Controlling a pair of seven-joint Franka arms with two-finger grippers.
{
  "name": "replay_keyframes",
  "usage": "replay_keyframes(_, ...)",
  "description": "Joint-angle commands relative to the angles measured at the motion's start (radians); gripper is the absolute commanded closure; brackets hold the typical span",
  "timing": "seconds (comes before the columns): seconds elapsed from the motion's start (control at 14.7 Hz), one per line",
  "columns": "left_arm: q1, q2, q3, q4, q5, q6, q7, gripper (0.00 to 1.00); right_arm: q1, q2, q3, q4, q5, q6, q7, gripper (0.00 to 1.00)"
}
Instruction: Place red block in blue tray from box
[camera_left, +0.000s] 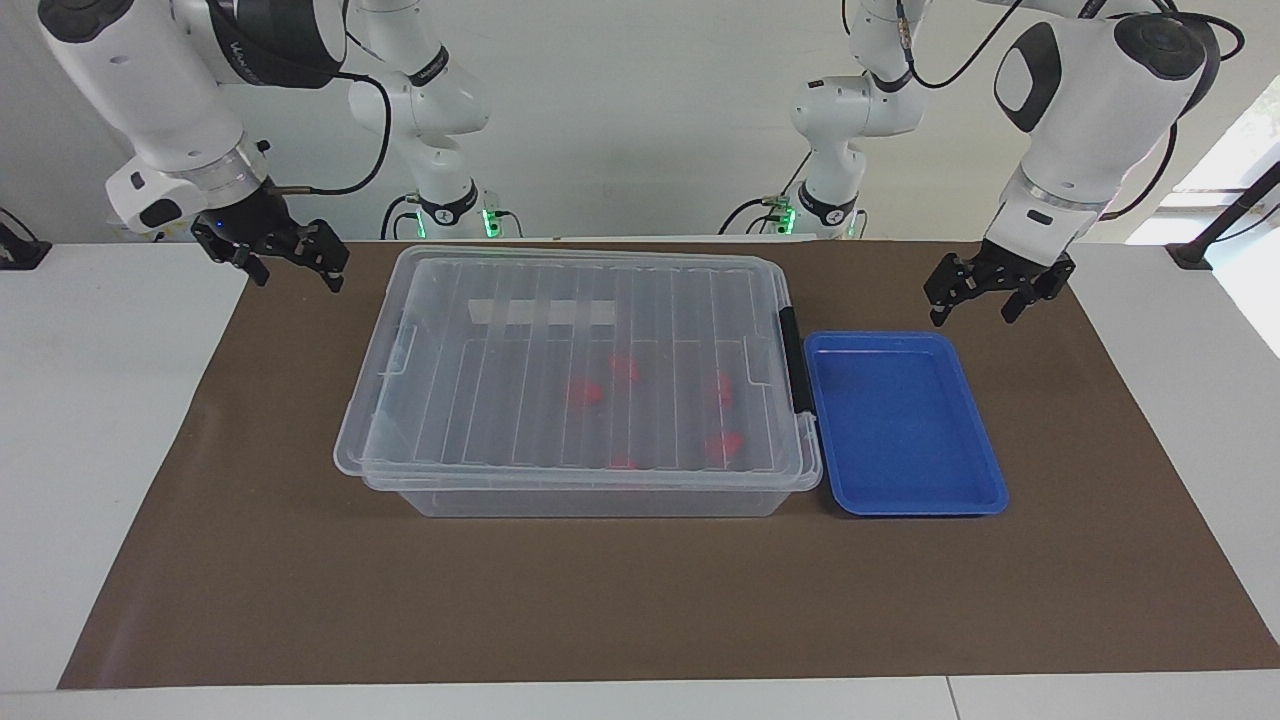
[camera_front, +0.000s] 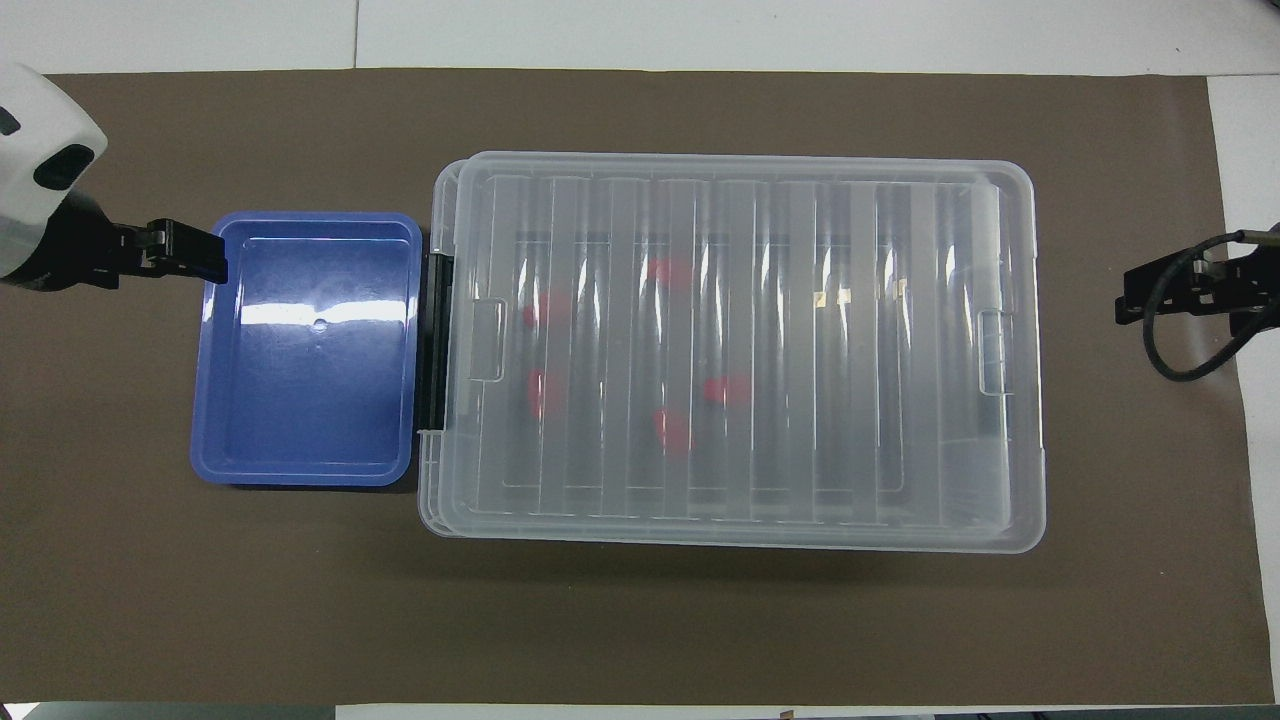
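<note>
Box (camera_left: 580, 380): lidded, red blocks (camera_left: 585, 392) inside. Tray (camera_left: 900, 425): empty. Left gripper (camera_left: 985, 290), right gripper (camera_left: 285, 255): jaws spread, empty. Nothing done.

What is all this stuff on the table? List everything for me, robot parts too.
box: one, clear plastic, middle of the brown mat, beside the blue tray.
lid: one, clear and ribbed, resting on the box, with a black handle clip at the tray end.
red blocks: about five, red, inside the box under the lid.
blue tray: one, bright blue, holds nothing, at the left arm's end of the table.
mat: one, brown, covering the white table.
left gripper: one, black, open, holding nothing, raised near the tray's outer edge.
right gripper: one, black, open, holding nothing, raised over the mat's edge at the right arm's end.
</note>
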Motion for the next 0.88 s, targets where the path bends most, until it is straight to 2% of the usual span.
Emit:
replay_keyframes(0.0, 0.014, -0.031, -0.006, -0.040, -0.011, 0.021, 0.014, 0.00, -0.004, 0.000, 0.003, 0.007, -0.003, 0.000, -0.014, 0.00)
replay_keyframes(0.82, 0.014, -0.031, -0.006, -0.040, -0.011, 0.019, 0.014, 0.00, -0.001, 0.008, 0.004, -0.005, 0.011, 0.015, -0.014, 0.00)
